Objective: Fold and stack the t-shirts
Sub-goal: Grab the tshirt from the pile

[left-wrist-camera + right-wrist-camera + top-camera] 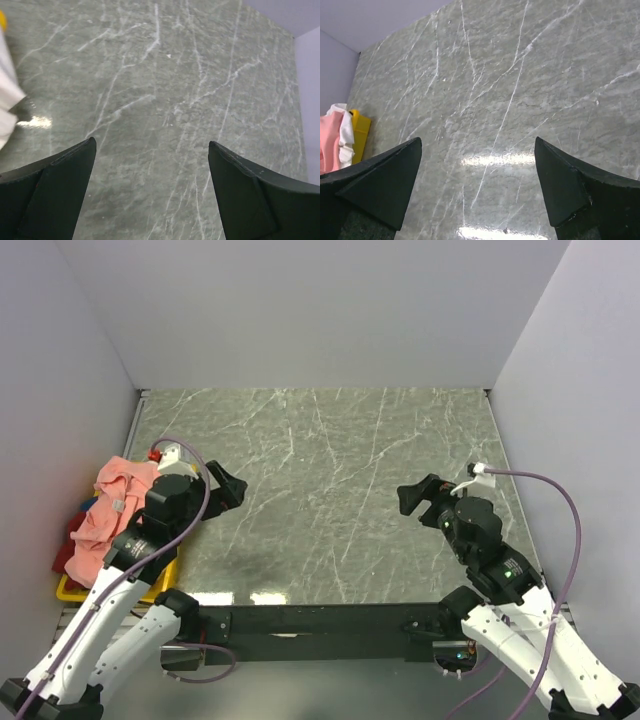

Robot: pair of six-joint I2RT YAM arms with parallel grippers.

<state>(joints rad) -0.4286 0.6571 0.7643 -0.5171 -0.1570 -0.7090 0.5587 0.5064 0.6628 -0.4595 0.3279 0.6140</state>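
Top view: the left claw (232, 490) and right claw (412, 498) hung above the marble table (330, 440), neither holding anything. The salmon-pink t-shirt (115, 498) lay crumpled atop the yellow bin (72, 590), beside and behind the left claw, with a dark red t-shirt (68, 548) under it.
Left wrist view: jaws spread wide over the stone — a white t-shirt (7, 102) edged in left of the fingers.
Right wrist view: jaws spread wide too; the heap sat well off to that claw's left.
Handling: soft, light, limp cloth, I judged — likely to drag its neighbours; pinch the pink one's top fold near the collar.
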